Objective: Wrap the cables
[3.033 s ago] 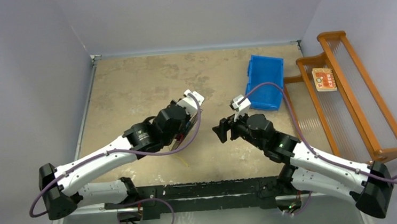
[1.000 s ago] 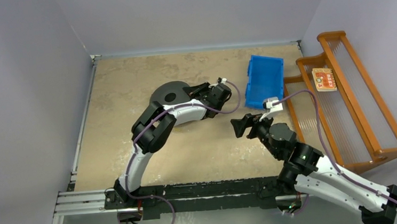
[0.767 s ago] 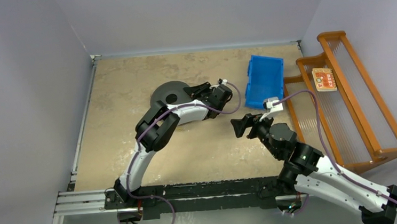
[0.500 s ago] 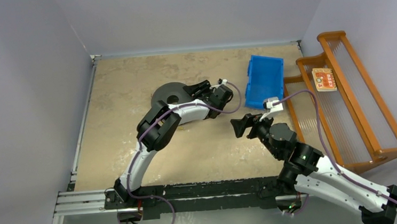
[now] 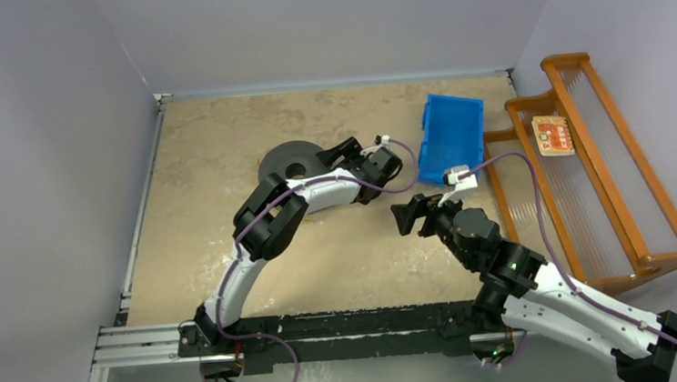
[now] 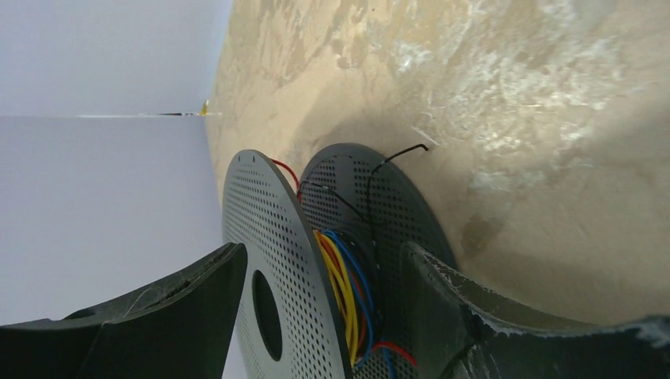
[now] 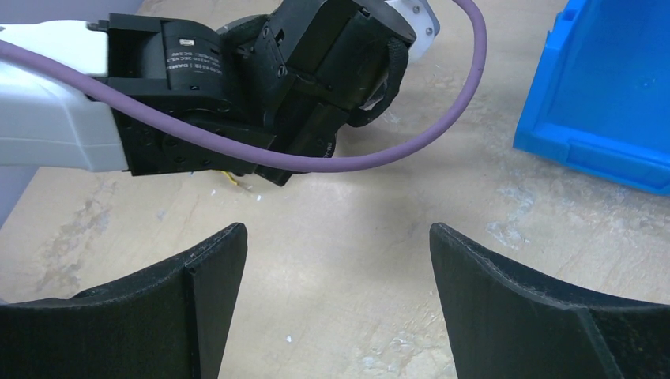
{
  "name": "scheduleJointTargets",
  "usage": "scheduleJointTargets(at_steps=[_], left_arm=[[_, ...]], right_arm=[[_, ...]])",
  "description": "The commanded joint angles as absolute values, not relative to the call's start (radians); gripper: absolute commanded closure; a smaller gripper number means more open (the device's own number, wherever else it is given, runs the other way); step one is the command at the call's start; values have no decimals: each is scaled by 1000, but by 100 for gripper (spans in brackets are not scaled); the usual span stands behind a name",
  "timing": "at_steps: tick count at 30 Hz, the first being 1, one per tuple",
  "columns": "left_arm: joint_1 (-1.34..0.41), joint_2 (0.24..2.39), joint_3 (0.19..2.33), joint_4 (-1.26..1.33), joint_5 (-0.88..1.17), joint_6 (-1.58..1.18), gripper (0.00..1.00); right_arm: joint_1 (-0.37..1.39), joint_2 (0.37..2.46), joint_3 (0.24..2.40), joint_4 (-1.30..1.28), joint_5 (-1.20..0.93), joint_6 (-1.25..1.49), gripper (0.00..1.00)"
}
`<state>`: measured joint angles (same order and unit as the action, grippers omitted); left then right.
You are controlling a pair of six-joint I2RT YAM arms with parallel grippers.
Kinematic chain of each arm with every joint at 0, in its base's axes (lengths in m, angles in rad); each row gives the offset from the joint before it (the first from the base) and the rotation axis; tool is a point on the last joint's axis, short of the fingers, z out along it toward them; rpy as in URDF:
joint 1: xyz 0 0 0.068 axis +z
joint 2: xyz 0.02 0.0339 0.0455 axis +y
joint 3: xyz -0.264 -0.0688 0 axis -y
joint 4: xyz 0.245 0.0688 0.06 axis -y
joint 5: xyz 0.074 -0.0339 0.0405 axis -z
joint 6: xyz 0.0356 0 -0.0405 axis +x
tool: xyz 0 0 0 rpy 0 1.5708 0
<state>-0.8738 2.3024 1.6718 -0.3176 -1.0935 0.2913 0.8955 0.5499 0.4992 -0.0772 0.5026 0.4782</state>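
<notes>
Cables (image 6: 345,296) wound between the spool (image 5: 289,161) flanges at 11 o'clock on the bench (image 5: 213,155). Left fingers (image 6: 197,316) spread, straddling it; right fingers (image 7: 506,308) spread, empty. Best to tuck in the loose black end (image 6: 395,154) first.

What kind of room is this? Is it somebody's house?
Probably not a house. It looks like a robot test booth in a lab: two robot arms bolted to a rail at the table edge, plain gray walls close around it, and practice things laid out, like a spool and a blue bin.
</notes>
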Motion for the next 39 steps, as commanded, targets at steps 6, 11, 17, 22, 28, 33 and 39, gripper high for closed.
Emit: scheduleJointTargets(at_steps=[6, 11, 17, 22, 28, 33, 39], left_arm=[[-919, 2212, 1693, -374, -1009, 144, 26], [-924, 2198, 1692, -379, -985, 118, 25], [-923, 2172, 1692, -382, -951, 96, 25], [-922, 2155, 1701, -377, -924, 89, 25], [-918, 2137, 1736, -384, -872, 68, 25], [-875, 2086, 1738, -359, -737, 3, 26], [-832, 2025, 1673, -291, -608, -52, 26]], right_arm=[[895, 551, 530, -45, 507, 479, 13], [895, 537, 538, -61, 523, 485, 13], [896, 500, 542, -82, 537, 490, 13], [895, 483, 546, -98, 537, 497, 13], [896, 469, 550, -111, 531, 497, 13], [895, 456, 545, -117, 528, 505, 13], [896, 459, 545, -114, 523, 511, 13]])
